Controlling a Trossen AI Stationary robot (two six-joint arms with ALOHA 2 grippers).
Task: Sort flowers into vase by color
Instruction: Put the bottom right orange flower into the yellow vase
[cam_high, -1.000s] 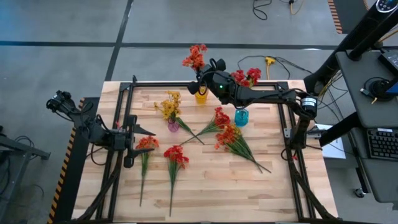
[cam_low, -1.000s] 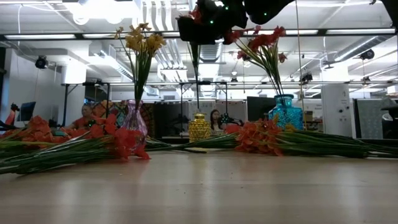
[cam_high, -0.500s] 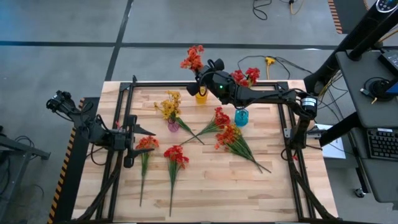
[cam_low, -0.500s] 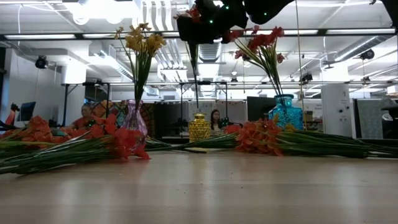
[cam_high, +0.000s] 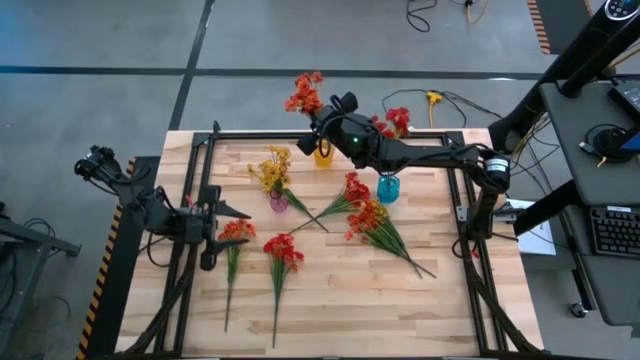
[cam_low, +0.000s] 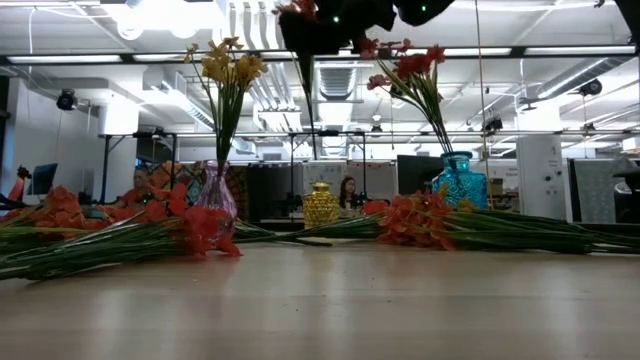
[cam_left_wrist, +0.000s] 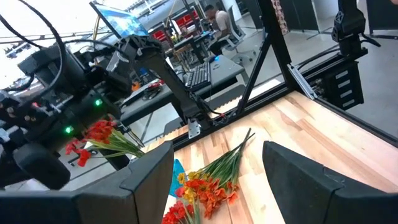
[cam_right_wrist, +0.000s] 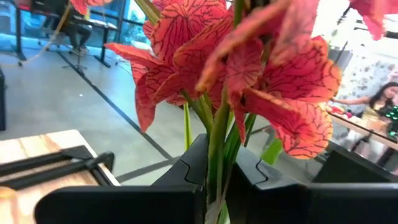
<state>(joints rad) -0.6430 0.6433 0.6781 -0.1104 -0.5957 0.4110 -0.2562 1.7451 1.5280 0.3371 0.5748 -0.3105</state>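
Flowers are partly sorted: your purple vase (cam_high: 278, 203) holds a yellow spray (cam_high: 273, 170), your blue vase (cam_high: 388, 188) a red spray (cam_high: 396, 121); the yellow vase (cam_high: 323, 156) sits under the right arm, contents not discernible; five sprays (cam_high: 372, 222) lie loose on the table (cam_high: 330, 300). Your right gripper (cam_high: 322, 127) reaches above the yellow vase, fingers pinching an orange-red spray (cam_high: 303, 95) by its stem; your left gripper (cam_high: 212, 212) waits at the table's left edge, fingers spread.

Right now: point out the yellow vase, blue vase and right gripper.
yellow vase (cam_low: 321, 204), low view, its body.
blue vase (cam_low: 459, 181), low view, its body.
right gripper (cam_right_wrist: 217, 180), right wrist view, between fingertips, shut on a flower stem.
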